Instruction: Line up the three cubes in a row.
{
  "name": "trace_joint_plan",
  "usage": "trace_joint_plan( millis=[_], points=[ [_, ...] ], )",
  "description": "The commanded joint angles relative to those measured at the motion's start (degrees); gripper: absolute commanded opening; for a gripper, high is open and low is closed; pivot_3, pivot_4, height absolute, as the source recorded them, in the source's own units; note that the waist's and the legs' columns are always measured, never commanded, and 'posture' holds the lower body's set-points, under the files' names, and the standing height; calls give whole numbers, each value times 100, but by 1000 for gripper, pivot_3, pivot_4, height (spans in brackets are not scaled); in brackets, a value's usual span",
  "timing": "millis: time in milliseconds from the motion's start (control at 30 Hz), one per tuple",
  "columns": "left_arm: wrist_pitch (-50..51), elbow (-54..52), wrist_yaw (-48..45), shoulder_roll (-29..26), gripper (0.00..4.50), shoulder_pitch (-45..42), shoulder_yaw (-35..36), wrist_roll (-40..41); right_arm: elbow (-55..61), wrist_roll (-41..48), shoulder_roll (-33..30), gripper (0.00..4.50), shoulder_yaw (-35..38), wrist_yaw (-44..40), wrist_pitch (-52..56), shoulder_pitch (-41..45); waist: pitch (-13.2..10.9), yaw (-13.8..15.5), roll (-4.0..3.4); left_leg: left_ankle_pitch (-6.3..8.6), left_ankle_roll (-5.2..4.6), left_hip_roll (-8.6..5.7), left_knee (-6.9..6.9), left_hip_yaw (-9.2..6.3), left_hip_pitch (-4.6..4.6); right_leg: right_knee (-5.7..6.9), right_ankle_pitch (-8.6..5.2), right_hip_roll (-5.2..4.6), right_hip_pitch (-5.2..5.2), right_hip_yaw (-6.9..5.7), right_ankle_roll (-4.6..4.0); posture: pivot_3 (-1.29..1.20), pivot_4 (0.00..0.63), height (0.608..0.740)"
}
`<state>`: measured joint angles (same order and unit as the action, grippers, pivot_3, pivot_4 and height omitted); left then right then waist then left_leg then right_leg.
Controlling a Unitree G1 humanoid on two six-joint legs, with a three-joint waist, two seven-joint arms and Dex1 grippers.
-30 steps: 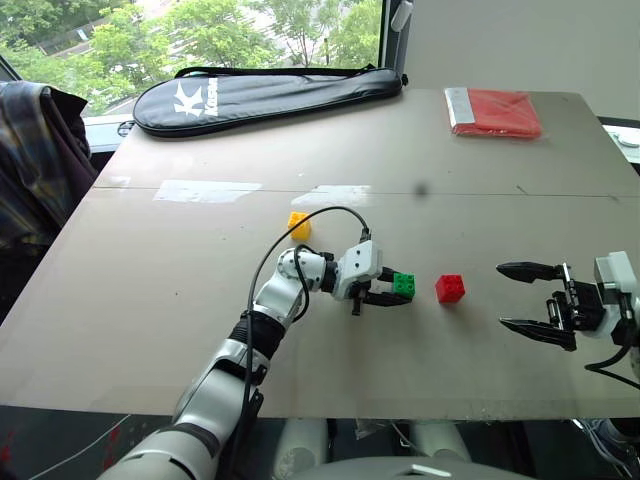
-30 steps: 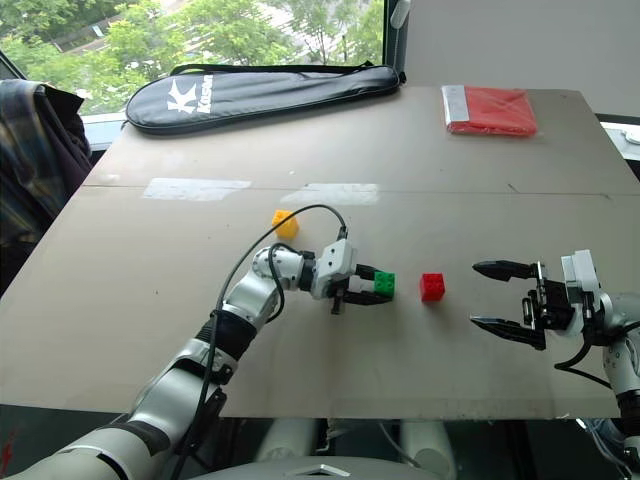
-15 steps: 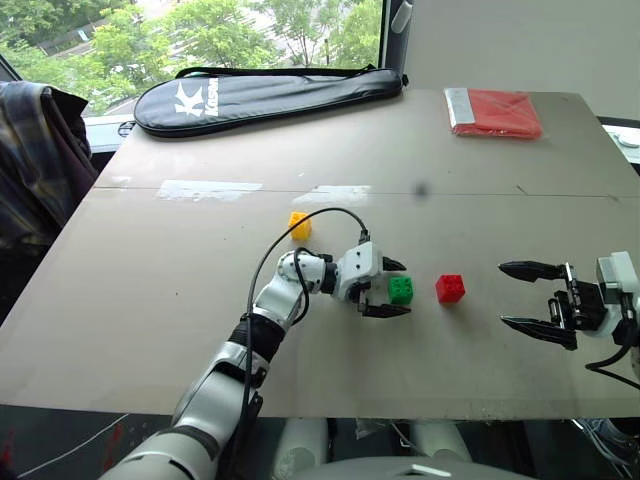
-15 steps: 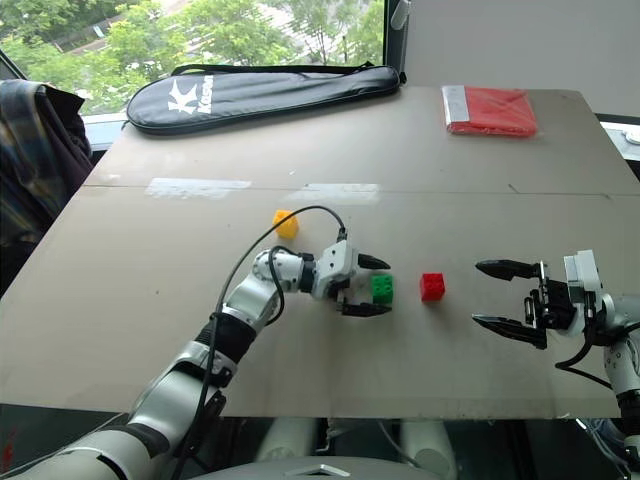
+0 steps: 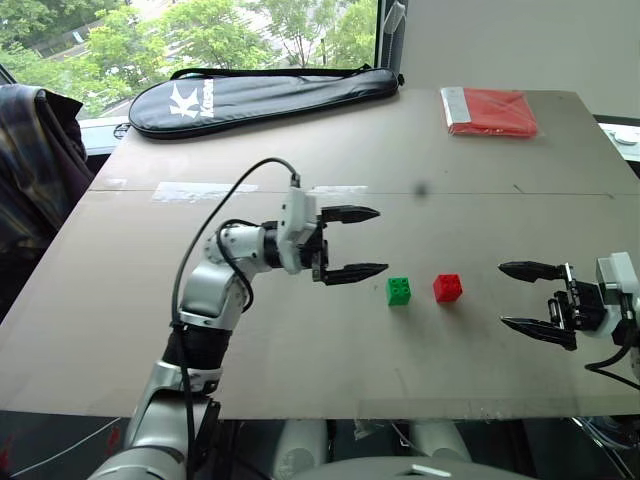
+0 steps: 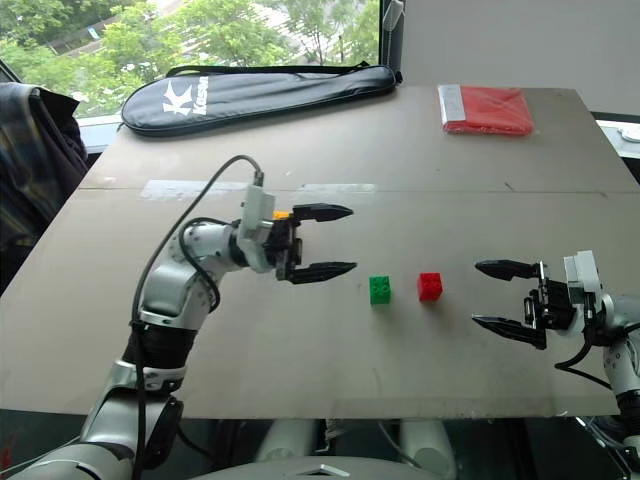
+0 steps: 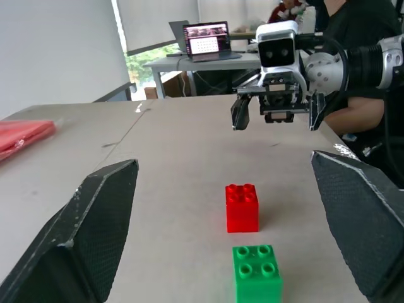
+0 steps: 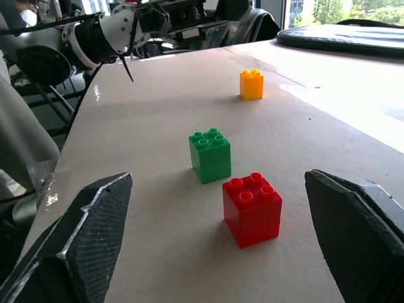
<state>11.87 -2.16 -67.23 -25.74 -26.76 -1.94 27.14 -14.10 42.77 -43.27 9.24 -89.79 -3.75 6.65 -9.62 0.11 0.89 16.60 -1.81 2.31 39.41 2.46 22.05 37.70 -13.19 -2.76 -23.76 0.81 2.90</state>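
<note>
The green cube point(image 5: 399, 291) and the red cube point(image 5: 448, 288) stand side by side on the brown table point(image 5: 300, 370), a small gap between them. The yellow cube point(image 8: 251, 84) sits farther back to the left; in the right eye view just a sliver of the yellow cube point(image 6: 283, 213) peeks out behind my left gripper. My left gripper point(image 5: 382, 240) hovers above the table, left of the green cube, open and empty, pointing right. My right gripper point(image 5: 502, 294) stands open and empty to the right of the red cube, pointing at it.
A black racket bag point(image 5: 260, 95) lies along the far edge. A flat red packet point(image 5: 488, 110) is at the far right corner. A plaid garment point(image 5: 35, 150) hangs off the left side. Past the table a person point(image 7: 353, 95) sits by a laptop point(image 7: 205, 44).
My left gripper opened and let go of the green cube, then rose and drew back to the left. The green cube stays on the table beside the red one. The right gripper kept still.
</note>
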Motion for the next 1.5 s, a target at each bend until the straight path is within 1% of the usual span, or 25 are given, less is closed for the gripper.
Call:
trace_joint_plan(
  millis=[33,133,200,267,333,467,567,633,900,1067,1233,1400,1500],
  points=[
    [-80,-94,1127,-27,4464,127,557,-323,142,151,125,4500,237,-158,136,126,-1,7,2,0,0,-1,2,0,-1,1,1,-1,2,1,0,0,150,708],
    [-592,135,2377,18,4464,390,826,-1199,209,183,266,4500,346,97,266,209,-1,19,2,-1,2,-4,3,4,-8,1,1,-3,8,7,0,0,150,708],
    [-701,259,2992,145,4464,568,963,-1459,246,119,356,4500,395,291,312,249,-1,19,2,-1,2,-4,3,5,-7,-1,2,-4,8,7,0,0,150,708],
    [-771,377,3284,248,4464,749,983,-1568,301,76,424,4500,419,383,361,275,-1,38,2,-1,2,-4,1,5,-6,-1,2,-6,6,5,1,0,150,708],
    [-868,560,3564,327,4464,888,851,-1843,299,-45,474,4500,407,495,344,316,-1,58,2,-1,2,-3,0,6,-3,-3,2,-7,5,2,0,0,150,708],
    [-855,556,4055,685,4464,1021,486,-2224,316,-88,524,4500,439,490,375,364,-1,91,2,-1,3,-7,1,17,3,-4,2,-12,6,-8,0,0,150,708],
    [-786,574,4417,890,4464,1053,379,-2415,330,-105,538,4500,465,485,385,362,-1,80,4,-1,3,-10,2,20,4,-4,2,-16,6,-6,0,0,150,708],
    [-745,575,4789,1124,4464,1057,291,-2568,357,-106,549,4500,477,487,373,329,-1,46,3,-1,3,-10,2,20,2,-3,2,-16,6,-4,0,0,150,708],
    [-522,779,5435,1562,4464,888,203,-2787,484,-109,574,4500,511,505,402,285,-1,59,3,-1,3,-8,-2,18,-3,0,2,-12,6,-4,0,0,150,708],
    [-351,752,5767,1687,4464,904,217,-2899,416,-82,578,4500,564,473,381,329,-1,57,3,-1,3,-9,-1,16,-2,-1,2,-13,6,-3,1,0,150,708],
    [-458,706,5551,1645,4464,985,158,-2767,308,-81,614,4500,621,437,348,347,-1,61,3,-1,3,-9,-2,18,-1,-1,2,-12,6,-7,0,0,150,708],
    [-449,685,5437,1609,4464,961,255,-2624,133,-106,663,4500,686,310,267,363,-1,58,3,-1,3,-9,-2,19,-1,-1,2,-12,6,-5,0,0,150,708],
    [-484,692,5362,1593,3661,945,246,-2574,44,-110,671,4500,726,233,242,372,-1,59,3,-1,3,-9,-2,19,-1,-1,2,-12,6,-6,0,0,150,708]
  ],
)
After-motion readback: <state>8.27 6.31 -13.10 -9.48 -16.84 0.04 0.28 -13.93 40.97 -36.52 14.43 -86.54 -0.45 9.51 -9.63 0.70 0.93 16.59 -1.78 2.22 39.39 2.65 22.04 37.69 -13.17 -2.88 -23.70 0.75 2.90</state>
